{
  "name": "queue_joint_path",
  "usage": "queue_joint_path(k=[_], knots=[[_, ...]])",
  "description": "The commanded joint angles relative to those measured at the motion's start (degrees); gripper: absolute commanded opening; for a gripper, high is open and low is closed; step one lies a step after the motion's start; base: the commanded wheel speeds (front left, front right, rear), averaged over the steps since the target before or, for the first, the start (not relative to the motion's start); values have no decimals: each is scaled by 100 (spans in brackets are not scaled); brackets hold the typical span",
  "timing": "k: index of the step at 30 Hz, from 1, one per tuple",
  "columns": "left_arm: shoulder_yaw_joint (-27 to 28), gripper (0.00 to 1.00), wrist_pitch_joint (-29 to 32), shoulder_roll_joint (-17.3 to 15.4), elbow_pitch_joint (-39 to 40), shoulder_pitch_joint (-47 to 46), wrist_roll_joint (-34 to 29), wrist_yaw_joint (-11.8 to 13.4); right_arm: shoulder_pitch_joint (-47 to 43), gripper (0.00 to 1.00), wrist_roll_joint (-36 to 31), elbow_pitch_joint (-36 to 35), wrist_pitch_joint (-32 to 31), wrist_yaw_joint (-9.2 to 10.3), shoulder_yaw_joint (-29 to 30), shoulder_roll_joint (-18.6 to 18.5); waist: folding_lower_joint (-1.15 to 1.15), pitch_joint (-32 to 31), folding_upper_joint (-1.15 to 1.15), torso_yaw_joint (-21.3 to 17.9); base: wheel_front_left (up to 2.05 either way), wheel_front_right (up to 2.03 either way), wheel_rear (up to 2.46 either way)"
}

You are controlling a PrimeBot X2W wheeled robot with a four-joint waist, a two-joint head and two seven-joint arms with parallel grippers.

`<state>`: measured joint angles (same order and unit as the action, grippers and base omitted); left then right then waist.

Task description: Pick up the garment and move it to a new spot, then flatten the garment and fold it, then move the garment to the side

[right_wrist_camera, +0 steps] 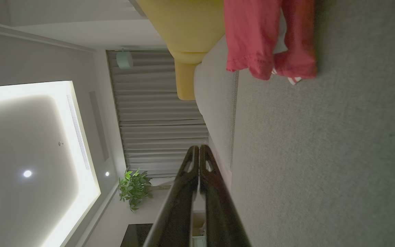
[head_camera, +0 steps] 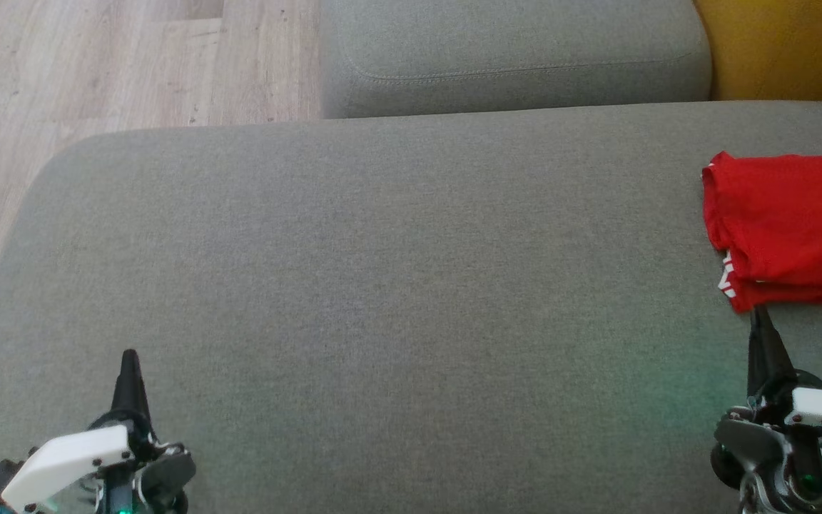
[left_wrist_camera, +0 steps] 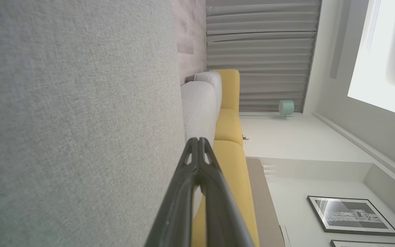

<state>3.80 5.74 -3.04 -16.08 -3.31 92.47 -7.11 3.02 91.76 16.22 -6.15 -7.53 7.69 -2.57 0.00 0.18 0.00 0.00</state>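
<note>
The garment [head_camera: 789,228] is a red piece with a bit of white print, lying folded at the right edge of the grey sofa seat [head_camera: 397,285]. In the right wrist view the garment [right_wrist_camera: 269,37] hangs at the top. My right gripper [head_camera: 759,314] is shut and empty, its tips just short of the garment's near edge. My left gripper [head_camera: 129,355] rests shut at the lower left over bare seat, holding nothing. Both pairs of fingers [left_wrist_camera: 197,144] [right_wrist_camera: 197,151] are pressed together in the wrist views.
A second grey cushion [head_camera: 511,57] lies beyond the seat. Yellow upholstery [head_camera: 789,43] stands at the far right. Wooden floor [head_camera: 97,64] lies past the seat's left and far edges. Grey curtains [left_wrist_camera: 259,51] and framed pictures [left_wrist_camera: 351,214] show in the left wrist view.
</note>
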Motion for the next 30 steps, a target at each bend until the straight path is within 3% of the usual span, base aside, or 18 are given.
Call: queue_joint_path(k=[1,30], knots=[[211,0,25,-31,204,-283,21,-37,316,0,36,-220,-38,4,-111,-32,0,0,0,0,0,0,0],[233,0,43,-15,204,-285,2,-37,317,0,35,-220,-39,4,-111,-32,0,0,0,0,0,0,0]])
